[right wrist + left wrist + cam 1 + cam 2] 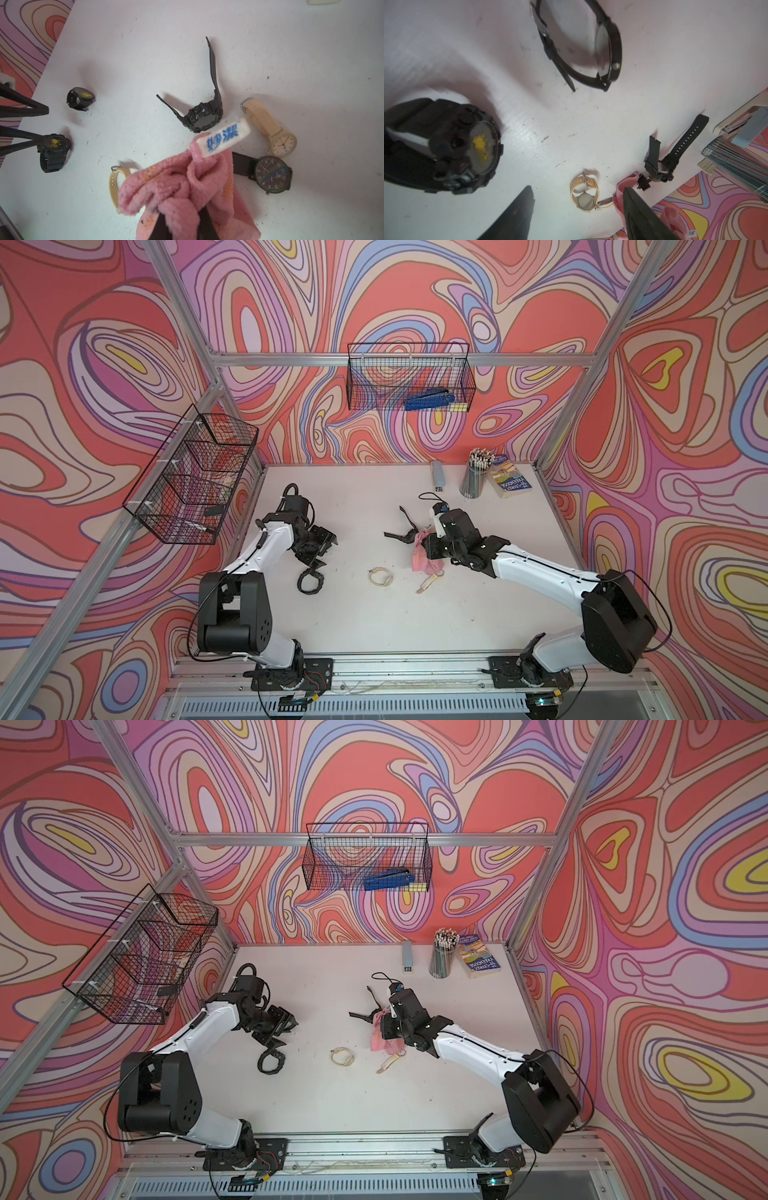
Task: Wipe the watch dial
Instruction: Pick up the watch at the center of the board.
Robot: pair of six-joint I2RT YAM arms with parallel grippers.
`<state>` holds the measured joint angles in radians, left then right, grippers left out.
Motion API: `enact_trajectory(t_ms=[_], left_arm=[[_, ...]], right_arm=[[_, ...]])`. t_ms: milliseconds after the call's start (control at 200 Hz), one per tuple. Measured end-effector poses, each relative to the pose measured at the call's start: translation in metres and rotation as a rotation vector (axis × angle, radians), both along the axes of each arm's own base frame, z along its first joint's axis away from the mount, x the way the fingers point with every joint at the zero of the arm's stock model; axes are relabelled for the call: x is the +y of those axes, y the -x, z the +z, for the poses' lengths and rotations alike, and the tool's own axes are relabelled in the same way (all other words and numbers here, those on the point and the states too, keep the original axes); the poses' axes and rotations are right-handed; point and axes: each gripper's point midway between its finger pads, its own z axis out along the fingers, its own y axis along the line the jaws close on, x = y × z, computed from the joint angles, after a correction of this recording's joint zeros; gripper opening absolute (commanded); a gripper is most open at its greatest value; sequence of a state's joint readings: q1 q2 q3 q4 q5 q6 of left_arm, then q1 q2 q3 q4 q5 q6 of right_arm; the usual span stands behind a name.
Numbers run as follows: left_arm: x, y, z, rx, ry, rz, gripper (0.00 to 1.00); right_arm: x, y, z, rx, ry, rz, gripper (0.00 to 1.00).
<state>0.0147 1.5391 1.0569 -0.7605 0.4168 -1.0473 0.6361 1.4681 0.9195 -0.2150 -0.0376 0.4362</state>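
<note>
At the tabletop's far right corner: cup of pencils [473,483], paperback [509,481], grey box [437,475]. Just right of the middle: pink cloth [176,187] pinched in the right gripper [424,549], hanging beside a buckled beige watch [114,182]. Toward the left edge: black watch with yellow-smeared dial [446,145], just beside one finger of the spread left gripper [44,124], outside the gap. Six watches: two black and smeared, the second smeared watch [81,98] near the first; one open-strapped black watch [199,116]; one dark watch with coloured dial [272,175]; two beige, including a flat beige watch [280,143]. One cloth.
</note>
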Motion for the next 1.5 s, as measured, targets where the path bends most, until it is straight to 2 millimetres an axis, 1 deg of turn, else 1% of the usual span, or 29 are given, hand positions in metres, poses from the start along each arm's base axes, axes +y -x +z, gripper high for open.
enact_trajectory(t_ms=[170, 325, 441, 591, 766, 826, 936, 1047, 1167, 1302, 1502], left_arm=[[0.021, -0.027, -0.004, 0.013, -0.001, 0.055, 0.69], [0.032, -0.046, -0.012, 0.027, -0.008, 0.071, 0.64], [0.036, -0.053, -0.022, 0.048, -0.012, 0.075, 0.63], [0.040, -0.055, -0.038, 0.080, -0.007, 0.091, 0.60], [0.042, -0.063, -0.047, 0.087, -0.003, 0.111, 0.55], [0.042, -0.065, -0.047, 0.082, -0.002, 0.118, 0.53], [0.043, -0.069, -0.046, 0.074, -0.004, 0.128, 0.51], [0.044, -0.076, -0.048, 0.065, -0.003, 0.135, 0.51], [0.044, -0.079, -0.050, 0.065, 0.005, 0.146, 0.52], [0.043, -0.082, -0.046, 0.047, 0.011, 0.153, 0.53], [0.044, -0.085, -0.033, 0.014, 0.007, 0.158, 0.54]], right_arm=[[0.006, -0.005, 0.003, -0.001, -0.013, 0.007, 0.04], [0.010, -0.007, -0.004, 0.017, -0.006, 0.012, 0.04], [0.013, -0.011, -0.007, 0.029, -0.003, 0.018, 0.04], [0.019, -0.017, -0.007, 0.031, -0.001, 0.027, 0.04], [0.022, -0.020, -0.006, 0.030, 0.008, 0.036, 0.04], [0.023, -0.020, -0.007, 0.032, 0.012, 0.040, 0.04], [0.025, -0.022, -0.010, 0.040, 0.017, 0.049, 0.04], [0.028, -0.024, -0.014, 0.048, 0.020, 0.058, 0.04], [0.030, -0.024, -0.016, 0.056, 0.022, 0.066, 0.04], [0.032, -0.025, -0.017, 0.060, 0.025, 0.076, 0.05], [0.037, -0.028, -0.020, 0.065, 0.027, 0.093, 0.05]])
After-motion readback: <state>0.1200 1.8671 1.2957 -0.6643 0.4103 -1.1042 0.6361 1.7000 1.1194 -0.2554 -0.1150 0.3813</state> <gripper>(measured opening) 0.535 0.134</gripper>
